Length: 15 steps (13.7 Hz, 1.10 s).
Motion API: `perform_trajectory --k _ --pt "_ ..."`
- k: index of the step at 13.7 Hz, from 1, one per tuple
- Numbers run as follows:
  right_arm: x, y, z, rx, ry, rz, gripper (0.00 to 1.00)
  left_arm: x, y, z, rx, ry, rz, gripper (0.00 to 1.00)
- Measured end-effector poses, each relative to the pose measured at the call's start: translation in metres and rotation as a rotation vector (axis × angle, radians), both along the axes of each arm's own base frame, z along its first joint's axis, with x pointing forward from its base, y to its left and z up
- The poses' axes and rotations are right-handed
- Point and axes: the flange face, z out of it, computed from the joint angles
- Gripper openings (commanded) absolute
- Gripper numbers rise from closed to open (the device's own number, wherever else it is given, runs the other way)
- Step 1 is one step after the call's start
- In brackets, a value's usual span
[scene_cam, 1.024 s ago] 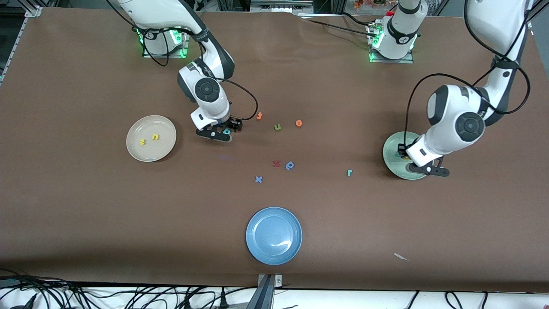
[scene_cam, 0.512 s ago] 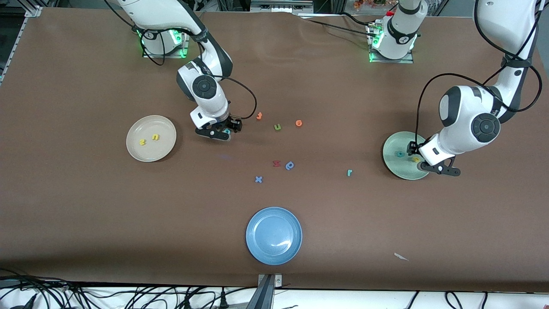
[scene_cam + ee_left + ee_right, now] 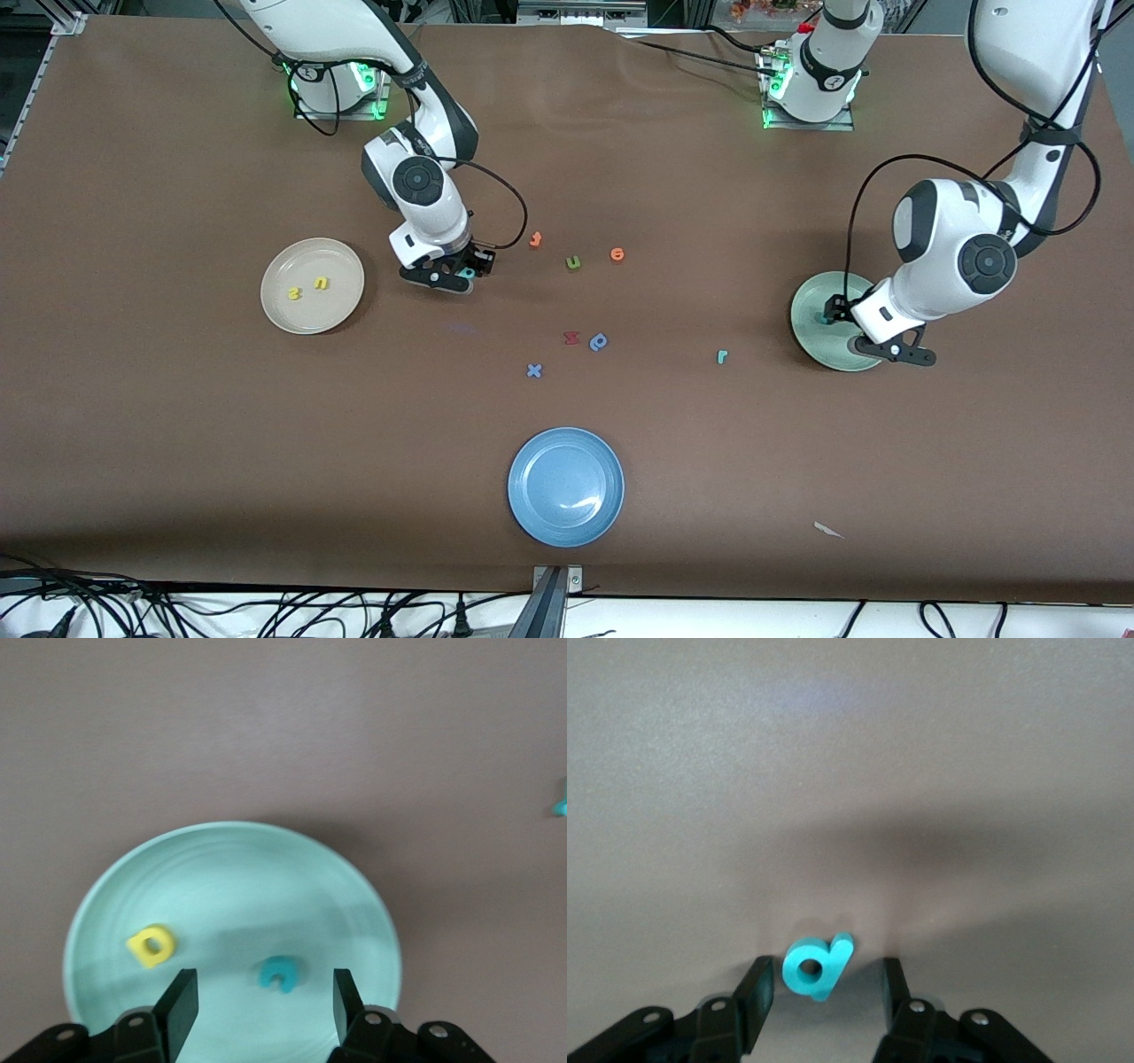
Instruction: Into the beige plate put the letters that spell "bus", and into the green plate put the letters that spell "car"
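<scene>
Right gripper point(image 3: 824, 992) low on desk point(image 3: 177, 425), jaws apart around teal b point(image 3: 817, 966), one jaw close to it. Left gripper point(image 3: 261, 1001) over green plate point(image 3: 292, 870), jaws apart, empty; teal c point(image 3: 278, 973) and yellow a point(image 3: 152, 944) in it. Beige plate point(image 3: 341, 263) holds yellow s point(image 3: 294, 292) and yellow u point(image 3: 321, 283). Teal r point(image 3: 722, 356) on desk near green plate.
</scene>
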Motion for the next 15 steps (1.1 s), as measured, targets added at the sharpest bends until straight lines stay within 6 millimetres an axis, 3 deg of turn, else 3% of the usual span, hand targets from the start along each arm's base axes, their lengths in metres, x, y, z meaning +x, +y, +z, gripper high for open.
perform_trajectory --k 4,5,7,9,10,15 --pt "0.001 -0.001 0.000 0.000 -0.001 -0.001 0.58 0.005 -0.047 -0.010 -0.051 -0.070 -0.026 0.69" --pt "0.001 -0.001 0.000 0.000 -0.001 -0.001 0.53 0.005 -0.062 -0.014 -0.059 -0.075 -0.037 0.69" --pt "0.001 0.000 0.000 0.001 -0.002 -0.001 0.26 0.005 -0.092 -0.022 -0.087 -0.071 -0.032 0.69" --pt "0.001 0.001 0.002 0.004 -0.006 0.000 0.07 0.013 -0.110 -0.025 -0.097 -0.085 -0.041 0.69" --pt "0.002 0.001 0.003 0.005 -0.007 0.000 0.03 0.018 -0.118 -0.026 -0.101 -0.094 -0.047 0.69" --pt "0.010 0.000 0.011 -0.029 0.027 -0.007 0.00 0.025 -0.162 -0.039 -0.114 -0.123 -0.089 0.69"
